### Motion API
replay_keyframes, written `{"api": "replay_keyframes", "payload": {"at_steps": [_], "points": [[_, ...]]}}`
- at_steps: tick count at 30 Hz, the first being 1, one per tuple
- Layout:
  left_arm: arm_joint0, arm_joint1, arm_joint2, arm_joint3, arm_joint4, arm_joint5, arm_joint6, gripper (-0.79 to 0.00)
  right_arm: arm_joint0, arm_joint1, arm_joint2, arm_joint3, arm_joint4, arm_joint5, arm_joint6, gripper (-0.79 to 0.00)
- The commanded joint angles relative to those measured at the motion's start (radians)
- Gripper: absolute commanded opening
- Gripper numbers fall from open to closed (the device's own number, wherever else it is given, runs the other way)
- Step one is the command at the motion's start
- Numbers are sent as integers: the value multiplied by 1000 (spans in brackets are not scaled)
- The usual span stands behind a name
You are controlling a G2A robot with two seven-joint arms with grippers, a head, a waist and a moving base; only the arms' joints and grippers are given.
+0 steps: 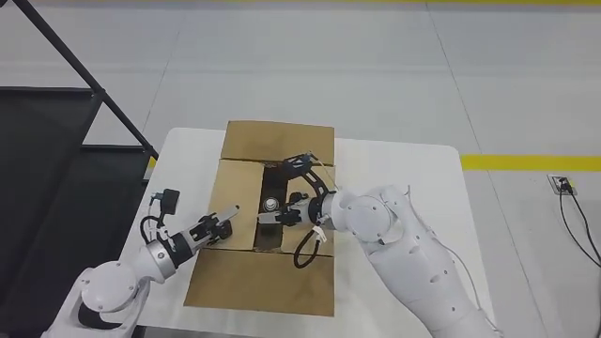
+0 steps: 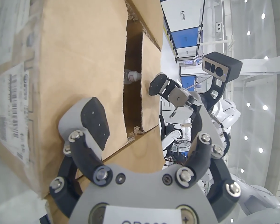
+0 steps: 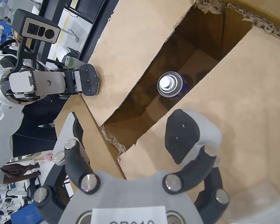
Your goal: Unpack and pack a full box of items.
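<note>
white table [image 1: 394, 164], lower centre of the top view, bore a brown cardboard box [image 1: 235, 197], its flaps parted along a narrow slot. the right wrist view showed a blue, white-capped spray can [image 3: 169, 87] upright inside; the left wrist view showed its cap alone. left gripper [image 2: 147, 110] and right gripper [image 3: 128, 127] were spread open at the flaps.

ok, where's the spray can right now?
Top view: the spray can stands upright inside the cardboard box, under the gap between its flaps, close to the right gripper.
</note>
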Motion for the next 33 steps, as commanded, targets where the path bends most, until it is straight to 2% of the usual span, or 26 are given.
{"api": "replay_keyframes", "payload": {"at_steps": [1, 8, 13, 18, 22, 25, 28, 33], "points": [[5, 0, -8, -8, -14, -10, 1, 0, 1, 1, 0, -3, 3, -2, -4, 0], [70, 12, -112, -51, -79, -76, -45, 0, -30, 14, 36, -73, 19, -47, -32, 0], [165, 25, -230, -50, -105, -125, -108, 0, -73, 30, 92, -153, 23, -89, -80, 0], [259, 37, -313, -18, -103, -168, -224, 0, -98, 39, 117, -200, -3, -87, -91, 0], [299, 45, -334, 13, -122, -194, -333, 0, -98, 39, 117, -200, -3, -87, -91, 0], [317, 49, -321, 11, -95, -216, -386, 0, -101, 39, 116, -201, -3, -87, -96, 0], [326, 54, -308, -3, -85, -248, -446, 0, -108, 40, 129, -184, -18, -62, -167, 0], [336, 57, -293, -40, -114, -284, -484, 0, -91, 41, 184, -123, 17, -53, -301, 0]]}}
